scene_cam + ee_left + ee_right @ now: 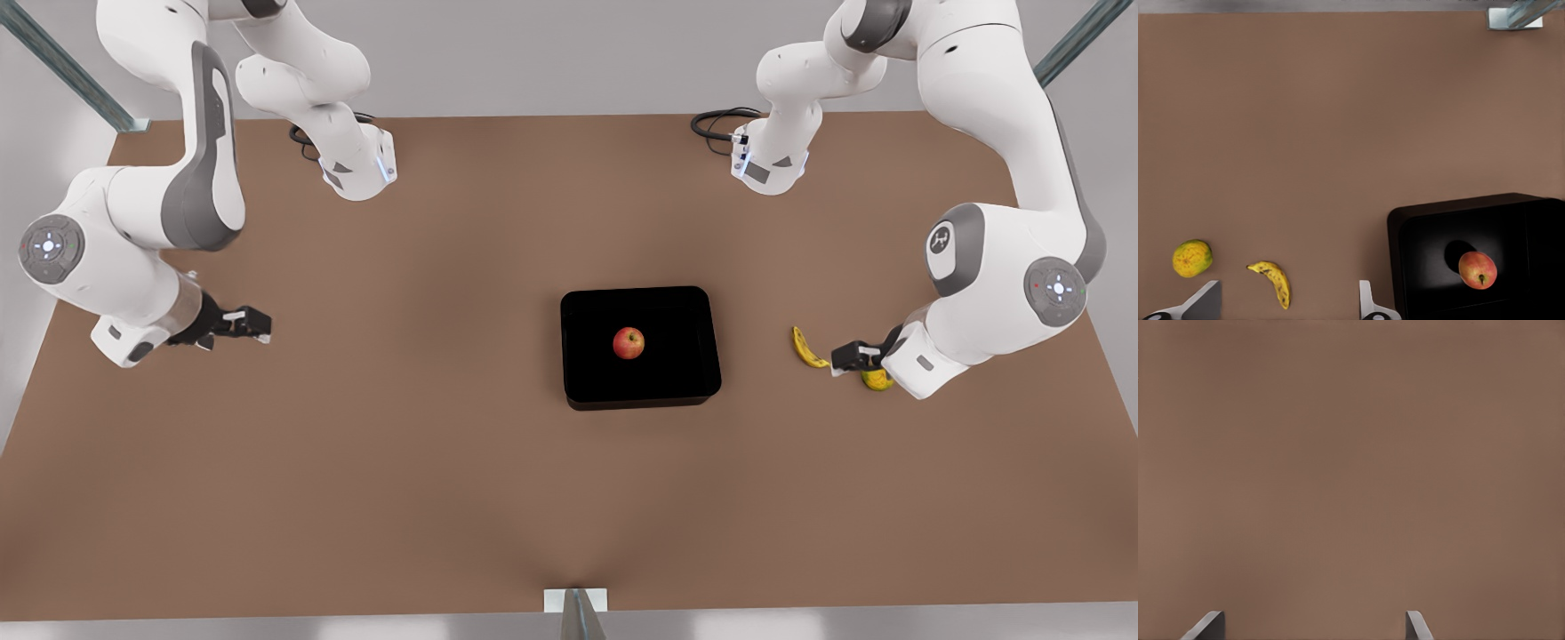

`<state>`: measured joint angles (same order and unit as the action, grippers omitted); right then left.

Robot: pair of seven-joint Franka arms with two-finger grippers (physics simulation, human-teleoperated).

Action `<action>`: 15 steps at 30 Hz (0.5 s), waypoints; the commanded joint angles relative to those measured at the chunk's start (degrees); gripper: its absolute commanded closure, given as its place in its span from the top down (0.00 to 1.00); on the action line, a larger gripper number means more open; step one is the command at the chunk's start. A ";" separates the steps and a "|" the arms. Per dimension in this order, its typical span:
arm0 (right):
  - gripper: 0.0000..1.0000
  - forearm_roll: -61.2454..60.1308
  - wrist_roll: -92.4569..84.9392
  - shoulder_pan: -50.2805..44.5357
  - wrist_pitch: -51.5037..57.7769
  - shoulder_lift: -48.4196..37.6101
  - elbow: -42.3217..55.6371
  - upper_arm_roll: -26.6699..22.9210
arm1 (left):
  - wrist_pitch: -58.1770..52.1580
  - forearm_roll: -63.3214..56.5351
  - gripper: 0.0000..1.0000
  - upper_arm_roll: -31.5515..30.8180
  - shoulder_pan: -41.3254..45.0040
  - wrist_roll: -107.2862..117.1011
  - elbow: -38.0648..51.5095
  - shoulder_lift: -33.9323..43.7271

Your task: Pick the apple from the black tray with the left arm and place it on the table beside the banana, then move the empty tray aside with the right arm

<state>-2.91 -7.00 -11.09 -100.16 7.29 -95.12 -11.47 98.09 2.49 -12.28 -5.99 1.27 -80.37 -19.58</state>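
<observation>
Both grippers are spread empty; centre left gripper (840, 357), right of frame, over round red apple (629, 342) in matte-black rectangular tray (587, 378); right gripper (258, 327) waits left.

The black tray (640, 347) lies flat near the middle of the table (400, 462), and the apple (629, 342) sits inside it, close to its centre. Toward the front view's right of the tray, apart from it, lies the banana (807, 348); a round citrus fruit (876, 380) lies just beyond the banana (partly under my arm). My left gripper (838, 360) hangs over the table between those two fruits. My right gripper (263, 327) hangs over bare table at the front view's left, well apart from the tray.
</observation>
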 commanded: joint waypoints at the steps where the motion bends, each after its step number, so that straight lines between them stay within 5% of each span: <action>1: 1.00 0.45 -6.53 -0.08 -9.08 0.18 -0.06 -0.04 | 2.02 -0.12 1.00 -0.03 0.10 -1.00 -0.13 0.07; 4: 1.00 0.45 -6.53 0.01 -9.18 0.62 -0.06 -0.04 | 1.93 -1.26 1.00 -0.38 4.23 0.49 -2.06 0.24; 6: 1.00 0.45 -6.44 -0.08 -9.18 1.32 -0.06 0.04 | 11.33 -6.16 1.00 -0.91 16.17 18.48 -1.45 -3.27; 10: 1.00 0.53 -6.44 -0.08 -9.09 2.20 -0.06 0.04 | 7.99 -4.87 1.00 -1.35 27.35 26.33 -2.95 -4.86; 13: 1.00 0.53 -6.44 -0.08 -9.09 2.29 -0.06 0.04 | 20.21 -6.36 1.00 -1.35 30.86 37.49 -16.56 -3.37; 15: 1.00 0.53 -6.44 -0.08 -9.09 2.29 -0.06 0.04 | 36.56 -6.27 1.00 -0.91 29.02 38.72 -34.06 4.11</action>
<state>-2.33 -10.61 -11.16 -108.54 9.66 -95.22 -11.40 115.50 -3.62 -13.27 23.55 14.93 -108.43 -17.83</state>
